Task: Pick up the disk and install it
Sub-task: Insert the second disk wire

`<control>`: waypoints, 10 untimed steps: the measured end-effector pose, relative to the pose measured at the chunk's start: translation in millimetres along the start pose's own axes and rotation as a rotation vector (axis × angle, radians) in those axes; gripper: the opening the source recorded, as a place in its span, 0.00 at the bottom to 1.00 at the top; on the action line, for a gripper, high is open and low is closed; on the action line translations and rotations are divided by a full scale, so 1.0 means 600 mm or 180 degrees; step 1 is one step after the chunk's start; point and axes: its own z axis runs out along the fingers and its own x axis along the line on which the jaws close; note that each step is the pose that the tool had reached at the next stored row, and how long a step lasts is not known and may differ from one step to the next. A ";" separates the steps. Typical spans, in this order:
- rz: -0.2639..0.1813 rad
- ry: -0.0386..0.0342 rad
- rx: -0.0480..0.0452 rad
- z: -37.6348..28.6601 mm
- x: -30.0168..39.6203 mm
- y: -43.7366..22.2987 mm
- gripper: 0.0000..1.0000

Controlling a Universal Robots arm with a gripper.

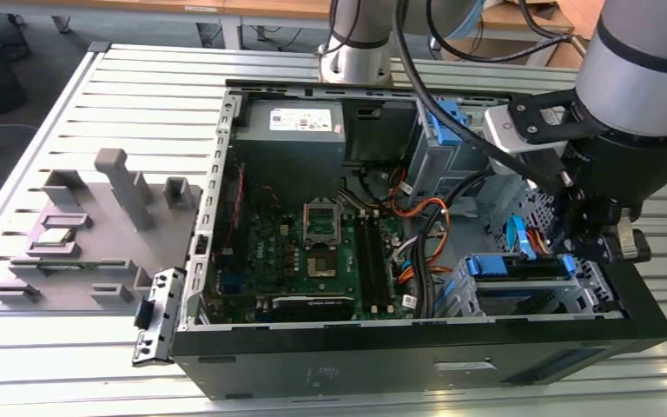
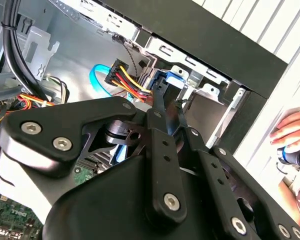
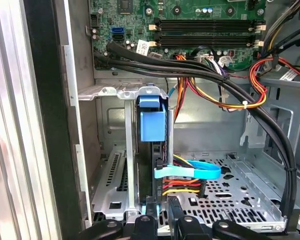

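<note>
Blue-framed disk [image 3: 152, 125] stands on edge in the drive cage [image 3: 110, 92] of the computer case [image 1: 426, 365], long axis in line with the gripper [image 3: 160, 212]; jaws part open at its near end, straight behind it.

Open case [image 1: 426, 365] on my slatted table [image 1: 136, 95]

Green motherboard [image 1: 310, 252] lies inside; grey fixture [image 1: 90, 226] sits at the exterior view's left, beside the case.
</note>
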 end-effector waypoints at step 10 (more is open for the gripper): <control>0.0009 0.0007 -0.0280 0.002 0.000 -0.002 0.24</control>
